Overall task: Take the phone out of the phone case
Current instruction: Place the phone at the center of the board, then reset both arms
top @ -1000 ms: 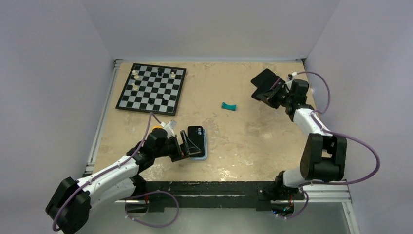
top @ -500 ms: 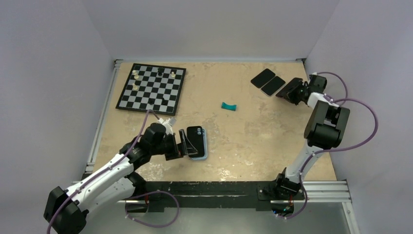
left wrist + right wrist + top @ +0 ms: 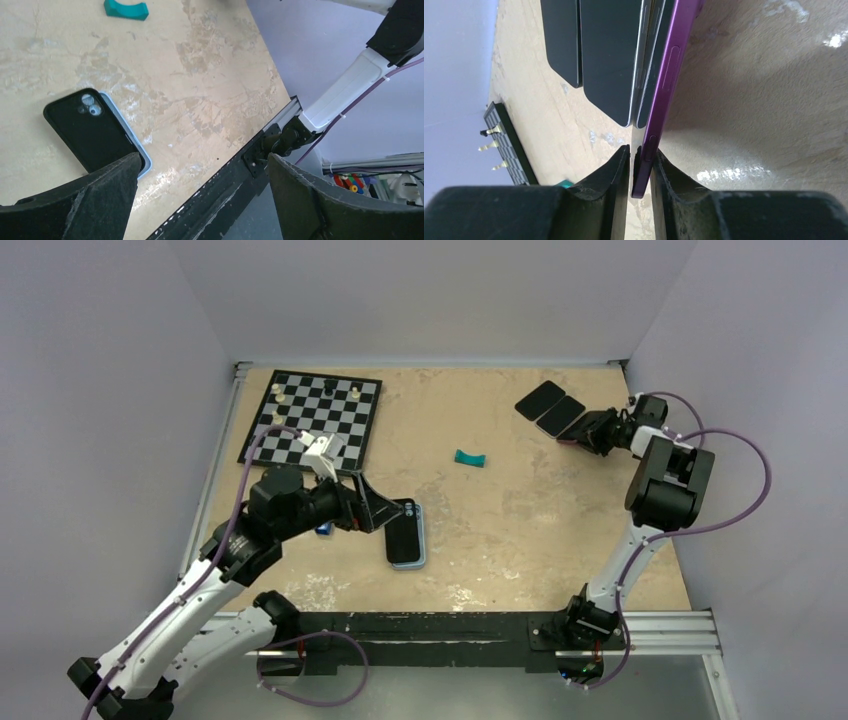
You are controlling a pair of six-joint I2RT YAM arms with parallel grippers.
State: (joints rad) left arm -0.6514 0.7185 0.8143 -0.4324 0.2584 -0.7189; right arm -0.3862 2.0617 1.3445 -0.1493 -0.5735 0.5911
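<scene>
Two grippers, two jobs: one gaping, one pinching!
Left gripper (image 3: 203, 160) hangs above the table (image 3: 500, 510) with its fingers spread wide and nothing between them. Just below lies the black phone (image 3: 90, 130), camera side up, flat near the table's front middle, a pale blue case (image 3: 144, 159) rim showing along one side. Far right, the right gripper (image 3: 640, 152) is clamped on the edge of a purple phone (image 3: 669, 70), right beside two dark slabs (image 3: 541, 398) lying flat.
</scene>
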